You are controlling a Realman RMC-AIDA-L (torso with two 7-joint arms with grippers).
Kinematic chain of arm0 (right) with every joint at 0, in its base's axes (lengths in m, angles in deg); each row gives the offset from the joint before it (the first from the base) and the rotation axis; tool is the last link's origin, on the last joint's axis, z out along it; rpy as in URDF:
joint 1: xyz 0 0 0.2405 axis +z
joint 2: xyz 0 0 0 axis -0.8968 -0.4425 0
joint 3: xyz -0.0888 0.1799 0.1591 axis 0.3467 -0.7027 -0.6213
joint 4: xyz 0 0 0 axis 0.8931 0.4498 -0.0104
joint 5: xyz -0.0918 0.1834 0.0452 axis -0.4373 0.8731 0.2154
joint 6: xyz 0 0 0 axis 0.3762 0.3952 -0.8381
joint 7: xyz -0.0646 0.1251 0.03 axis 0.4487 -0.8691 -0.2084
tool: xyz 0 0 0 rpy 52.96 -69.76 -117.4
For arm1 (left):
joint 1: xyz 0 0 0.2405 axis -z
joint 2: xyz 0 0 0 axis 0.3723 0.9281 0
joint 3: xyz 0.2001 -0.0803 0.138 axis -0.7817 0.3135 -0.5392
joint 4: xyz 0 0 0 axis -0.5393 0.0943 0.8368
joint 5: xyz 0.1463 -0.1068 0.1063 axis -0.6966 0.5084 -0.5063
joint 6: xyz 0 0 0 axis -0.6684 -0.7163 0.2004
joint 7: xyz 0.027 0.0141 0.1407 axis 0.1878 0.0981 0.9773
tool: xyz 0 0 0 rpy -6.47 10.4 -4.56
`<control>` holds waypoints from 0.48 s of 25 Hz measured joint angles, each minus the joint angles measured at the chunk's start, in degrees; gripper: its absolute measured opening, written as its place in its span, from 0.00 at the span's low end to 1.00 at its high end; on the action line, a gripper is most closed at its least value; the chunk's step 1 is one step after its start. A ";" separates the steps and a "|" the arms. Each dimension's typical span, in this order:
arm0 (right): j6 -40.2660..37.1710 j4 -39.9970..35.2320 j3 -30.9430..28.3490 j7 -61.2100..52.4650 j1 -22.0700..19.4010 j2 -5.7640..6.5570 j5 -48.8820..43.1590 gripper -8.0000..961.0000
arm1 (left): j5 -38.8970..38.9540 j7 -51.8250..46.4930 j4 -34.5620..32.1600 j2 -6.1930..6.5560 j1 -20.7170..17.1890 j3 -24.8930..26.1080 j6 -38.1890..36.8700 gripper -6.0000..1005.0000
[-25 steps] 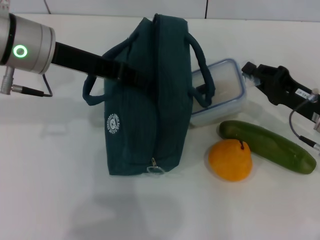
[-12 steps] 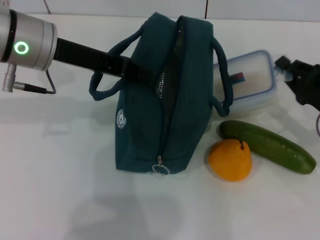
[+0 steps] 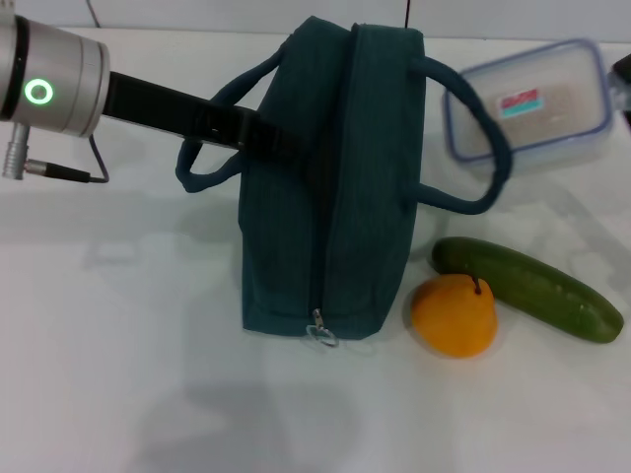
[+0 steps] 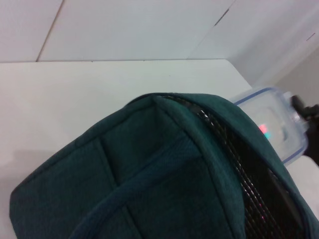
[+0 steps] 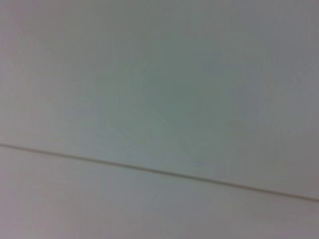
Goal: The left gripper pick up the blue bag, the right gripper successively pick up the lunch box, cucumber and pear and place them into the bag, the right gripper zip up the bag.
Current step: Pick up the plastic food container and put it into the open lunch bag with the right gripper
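The blue bag [image 3: 335, 197] stands upright on the white table, its top zipper open. My left gripper [image 3: 268, 138] grips its left side beside the near handle. The clear lunch box [image 3: 527, 99] with a blue rim hangs tilted in the air to the right of the bag's top, held by my right gripper [image 3: 622, 71], which shows only at the frame edge. The cucumber [image 3: 527, 289] and the orange-coloured pear [image 3: 454, 315] lie on the table to the right of the bag. The left wrist view shows the bag's open top [image 4: 239, 164] and the lunch box [image 4: 271, 122] beyond it.
The zipper pull [image 3: 318, 330] hangs at the bag's near end. The white table [image 3: 128, 374] stretches in front and to the left. The right wrist view shows only a pale flat surface with a seam [image 5: 159, 172].
My right gripper has lifted the lunch box off the table, up and to the right. The bag has been pulled more upright and shifted a little right.
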 joint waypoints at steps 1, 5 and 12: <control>-0.83 -0.56 0.00 -0.61 -0.33 0.03 0.65 0.10 | 0.00 0.00 0.00 0.00 -0.05 0.06 0.00 0.04; -2.47 -2.23 0.00 -2.44 -1.29 0.07 2.17 0.10 | 0.07 0.00 0.00 0.00 -0.05 0.10 0.00 0.04; -2.96 -2.82 0.00 -3.02 -3.30 0.12 4.20 0.10 | 0.69 -0.05 0.00 -0.08 0.15 -0.10 0.00 0.04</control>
